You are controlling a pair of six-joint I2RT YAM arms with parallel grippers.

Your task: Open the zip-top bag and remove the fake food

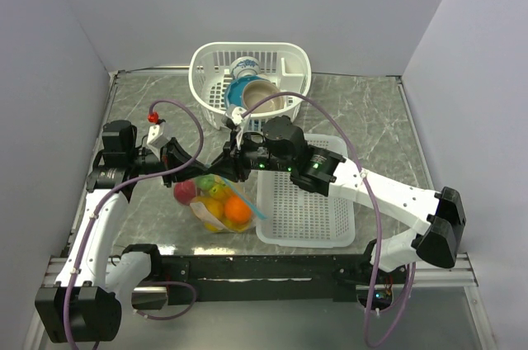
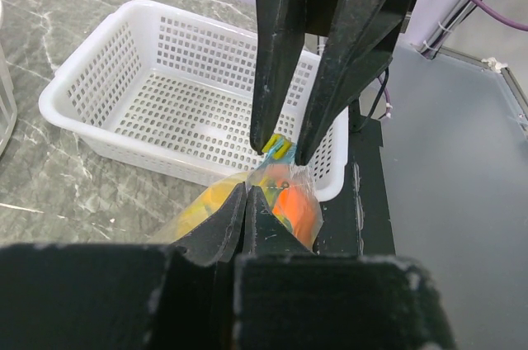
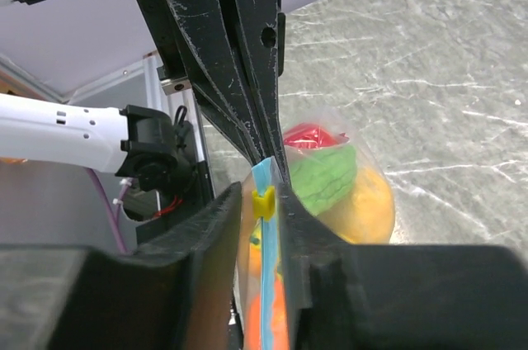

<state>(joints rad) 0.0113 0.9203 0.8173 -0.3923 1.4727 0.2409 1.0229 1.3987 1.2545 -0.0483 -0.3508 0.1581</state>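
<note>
The zip-top bag (image 1: 216, 201) hangs by its top near the table's front edge, its teal zip strip (image 3: 266, 276) running between my grippers. Inside it is the fake food: an orange (image 1: 238, 210), a red apple (image 1: 185, 192), a green piece (image 3: 323, 177) and yellow pieces (image 1: 213, 207). My left gripper (image 2: 246, 191) is shut on the bag's top edge (image 2: 290, 201). My right gripper (image 3: 261, 201) is closing around the yellow zip slider (image 3: 262, 200), just past the left fingertips. Both grippers meet over the bag in the top view, the left (image 1: 194, 175) and the right (image 1: 226, 166).
A flat white slotted basket (image 1: 307, 201) lies right of the bag, touching it; it also shows in the left wrist view (image 2: 124, 53). A rounder white basket (image 1: 206, 65) at the back holds a cup and bowls. The table's front edge is just below the bag.
</note>
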